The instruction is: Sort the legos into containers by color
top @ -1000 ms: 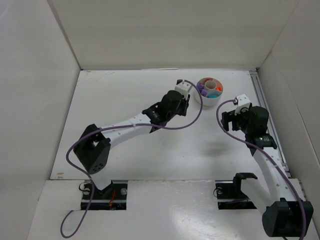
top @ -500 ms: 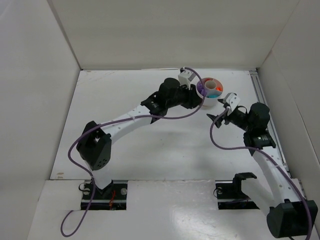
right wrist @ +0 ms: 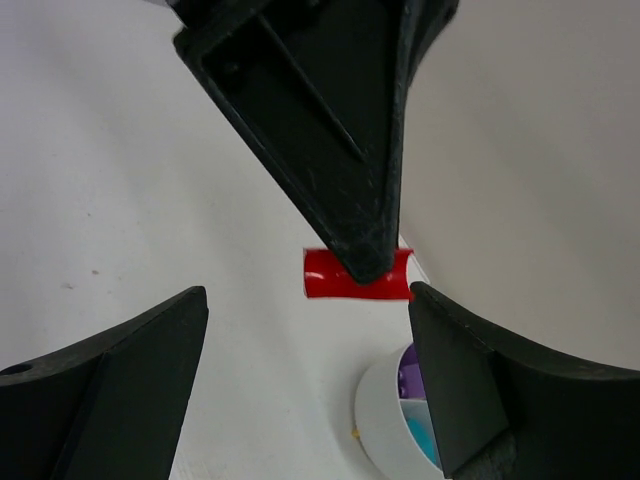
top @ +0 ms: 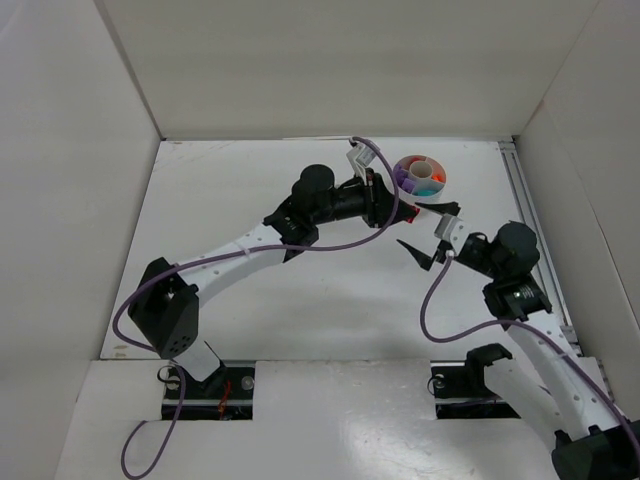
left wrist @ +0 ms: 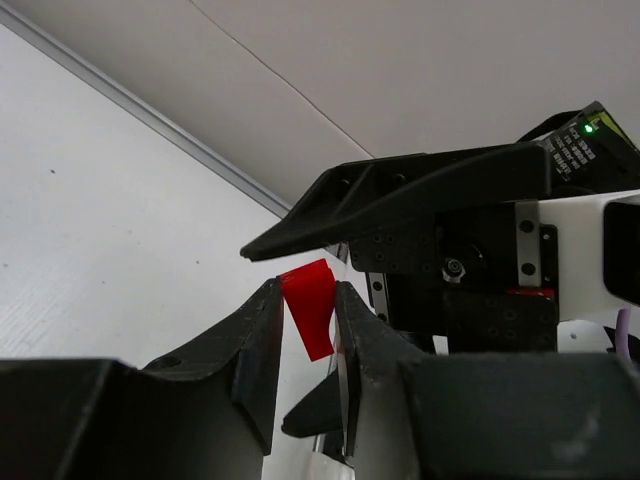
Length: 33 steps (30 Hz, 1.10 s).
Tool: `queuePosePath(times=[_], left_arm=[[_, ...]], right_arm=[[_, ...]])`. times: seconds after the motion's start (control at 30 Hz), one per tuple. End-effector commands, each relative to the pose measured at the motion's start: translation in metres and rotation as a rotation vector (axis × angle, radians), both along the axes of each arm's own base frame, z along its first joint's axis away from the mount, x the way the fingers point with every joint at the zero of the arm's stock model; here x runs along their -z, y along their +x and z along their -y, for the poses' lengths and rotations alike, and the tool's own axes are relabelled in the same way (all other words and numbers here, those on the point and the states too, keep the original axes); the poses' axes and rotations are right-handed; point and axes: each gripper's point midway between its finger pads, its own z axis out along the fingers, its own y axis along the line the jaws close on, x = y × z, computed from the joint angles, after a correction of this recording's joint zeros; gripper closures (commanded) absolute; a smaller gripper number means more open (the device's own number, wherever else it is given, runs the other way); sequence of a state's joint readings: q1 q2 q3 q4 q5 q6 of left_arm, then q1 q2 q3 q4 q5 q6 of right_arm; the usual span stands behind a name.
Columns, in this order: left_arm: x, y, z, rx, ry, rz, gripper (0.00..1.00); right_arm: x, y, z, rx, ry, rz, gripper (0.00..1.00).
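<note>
My left gripper [left wrist: 305, 290] is shut on a red lego [left wrist: 310, 305], a small curved piece pinched between its fingertips in the air. In the right wrist view the same red lego [right wrist: 322, 273] shows under a left finger [right wrist: 330, 130]. My right gripper [right wrist: 308, 295] stands open facing it, its fingers either side of the piece and not touching it. In the top view both grippers, left [top: 388, 205] and right [top: 430, 232], meet just in front of the white tub of containers [top: 412, 206]. Its wedges hold purple [top: 404, 177], teal [top: 428, 189] and orange [top: 438, 177] legos.
The tub [right wrist: 385, 420] stands on the white table below and right of the held piece. White walls close in the table at the back and sides. A metal rail [top: 520, 200] runs along the right edge. Purple cables loop from both wrists.
The left arm drew its gripper back from the tub's rim and turned it toward the right arm. The right gripper swung left and now faces it, jaws slightly less wide.
</note>
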State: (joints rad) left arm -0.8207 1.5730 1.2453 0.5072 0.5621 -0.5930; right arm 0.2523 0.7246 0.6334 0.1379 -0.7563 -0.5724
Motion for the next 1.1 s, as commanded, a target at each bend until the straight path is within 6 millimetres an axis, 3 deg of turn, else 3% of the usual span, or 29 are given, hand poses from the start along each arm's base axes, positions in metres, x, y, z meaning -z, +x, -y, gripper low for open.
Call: queuePosePath(times=[0.0,0.2,0.37,0.8,1.07], left_arm=[[-0.029,-0.02,-0.006,0.08,-0.091,0.053,0.96],[-0.029,-0.022,-0.008,0.081,-0.099,0.062,0.97],[-0.038,-0.028,-0.014,0.081,-0.121,0.084,0.97],[-0.042,-0.035,-0.017,0.108,-0.143,0.09,0.97],[-0.038,-0.035,-0.017,0.108,-0.136,0.083,0.98]], right_arm=[[-0.024,-0.017,-0.013,-0.069,0.003,0.138,0.14],[-0.032,-0.026,-0.01,-0.038,0.024,0.176,0.17],[-0.035,-0.025,-0.004,0.003,0.045,0.172,0.31],[-0.038,-0.034,-0.024,-0.078,0.038,0.184,0.31],[-0.045,-0.036,-0.018,-0.029,0.064,0.198,0.31]])
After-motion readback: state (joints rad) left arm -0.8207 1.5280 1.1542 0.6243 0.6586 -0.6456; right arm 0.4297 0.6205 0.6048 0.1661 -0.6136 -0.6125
